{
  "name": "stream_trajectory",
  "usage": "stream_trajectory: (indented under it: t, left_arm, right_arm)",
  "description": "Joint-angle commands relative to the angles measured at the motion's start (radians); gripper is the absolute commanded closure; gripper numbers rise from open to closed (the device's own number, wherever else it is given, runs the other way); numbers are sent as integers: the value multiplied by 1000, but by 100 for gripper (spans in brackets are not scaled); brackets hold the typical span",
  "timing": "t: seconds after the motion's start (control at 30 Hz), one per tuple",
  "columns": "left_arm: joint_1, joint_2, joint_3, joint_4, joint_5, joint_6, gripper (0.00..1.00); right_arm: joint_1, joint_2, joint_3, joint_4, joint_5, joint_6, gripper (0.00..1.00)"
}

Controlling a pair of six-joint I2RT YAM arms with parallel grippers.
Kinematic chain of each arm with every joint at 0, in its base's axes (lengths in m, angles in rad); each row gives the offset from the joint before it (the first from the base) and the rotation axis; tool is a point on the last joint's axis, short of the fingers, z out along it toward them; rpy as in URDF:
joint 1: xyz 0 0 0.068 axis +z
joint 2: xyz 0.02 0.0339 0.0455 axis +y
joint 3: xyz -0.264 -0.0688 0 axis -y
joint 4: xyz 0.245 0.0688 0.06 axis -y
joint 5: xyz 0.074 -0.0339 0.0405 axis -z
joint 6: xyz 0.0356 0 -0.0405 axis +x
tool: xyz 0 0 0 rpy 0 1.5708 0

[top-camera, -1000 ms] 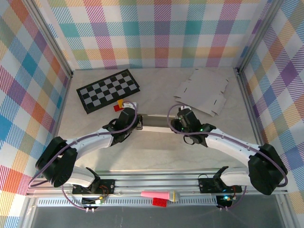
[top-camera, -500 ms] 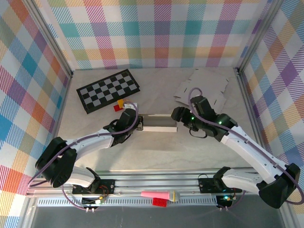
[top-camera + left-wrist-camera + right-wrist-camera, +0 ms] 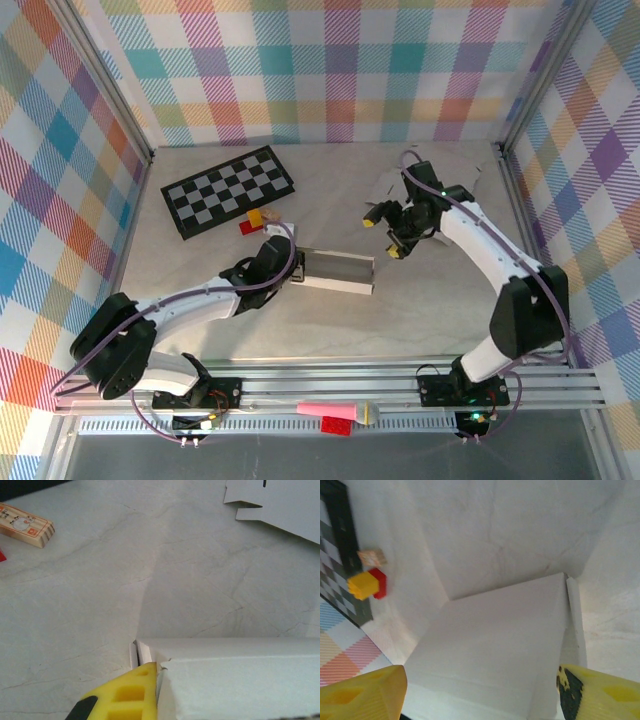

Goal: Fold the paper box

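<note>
Left tool [image 3: 293,268] was pressed together on the end flap of the box [image 3: 337,270]; its yellow finger [image 3: 125,696] lay against that flap; the box stretched away to the tool's right, lying on the desk [image 3: 330,325]. Right tool [image 3: 382,236] hung with jaws wide apart, holding nothing, clear of the box and just beyond its other end; in the wrist view the box lay below, between the fingers [image 3: 362,690]. A flat card [image 3: 445,205] lay under and behind the right tool; a checkerboard [image 3: 228,190] lay beyond the left tool.
</note>
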Motion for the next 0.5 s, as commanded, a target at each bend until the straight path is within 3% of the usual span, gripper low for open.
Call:
stream_trajectory:
  t: [0.0, 0.1, 0.27, 0.47]
  left_arm:
    - [-23, -27, -27, -34, -34, -8, 99]
    - [-33, -36, -42, -36, -39, -25, 98]
    - [-66, -61, -79, -38, -57, -70, 95]
    - [-93, -110, -103, -80, -70, -128, 89]
  right_arm:
    - [-5, 37, 22, -78, -133, -24, 22]
    - [-5, 41, -9, -119, -128, -64, 22]
    - [4, -9, -160, 7, -188, -27, 26]
    - [30, -51, -236, 37, -179, -19, 27]
